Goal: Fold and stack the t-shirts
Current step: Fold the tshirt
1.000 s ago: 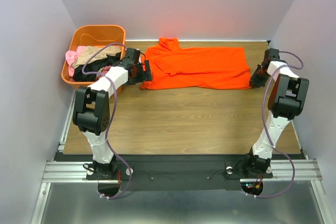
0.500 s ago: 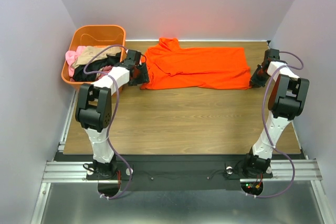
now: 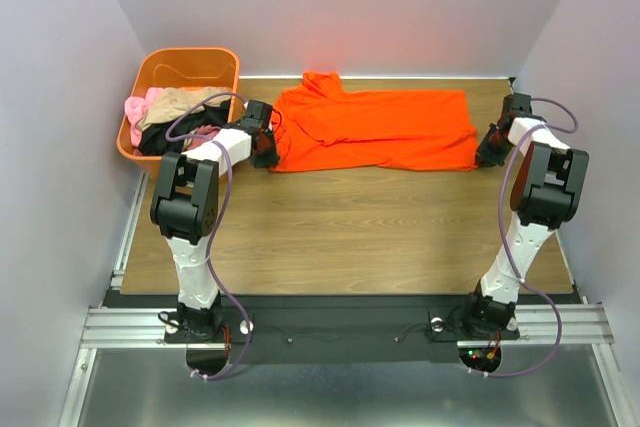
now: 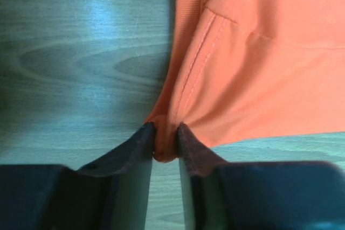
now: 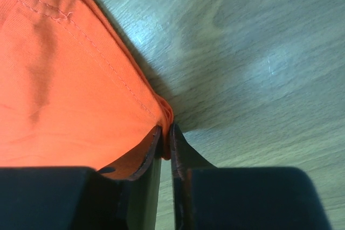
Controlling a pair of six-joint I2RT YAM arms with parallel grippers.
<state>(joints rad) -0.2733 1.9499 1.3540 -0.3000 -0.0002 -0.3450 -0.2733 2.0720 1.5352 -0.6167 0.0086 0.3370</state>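
An orange-red t-shirt [image 3: 375, 129] lies folded lengthwise across the far part of the table. My left gripper [image 3: 270, 155] sits at its near left corner, and in the left wrist view its jaws are shut on a bunched fold of the shirt's hem [image 4: 166, 146]. My right gripper [image 3: 484, 159] is at the near right corner, shut on that corner of the cloth [image 5: 166, 136], which is pinched thin between the fingers. More t-shirts, pink [image 3: 136, 109], tan [image 3: 180, 102] and black [image 3: 172, 137], are heaped in the tub.
An orange plastic tub [image 3: 185, 65] stands at the far left corner, just behind my left arm. The wooden table [image 3: 350, 227] reaches toward the arm bases. Walls close in on both sides.
My left gripper moved down onto the shirt's near left corner and closed from wide open onto the hem. The right gripper stayed at its corner.
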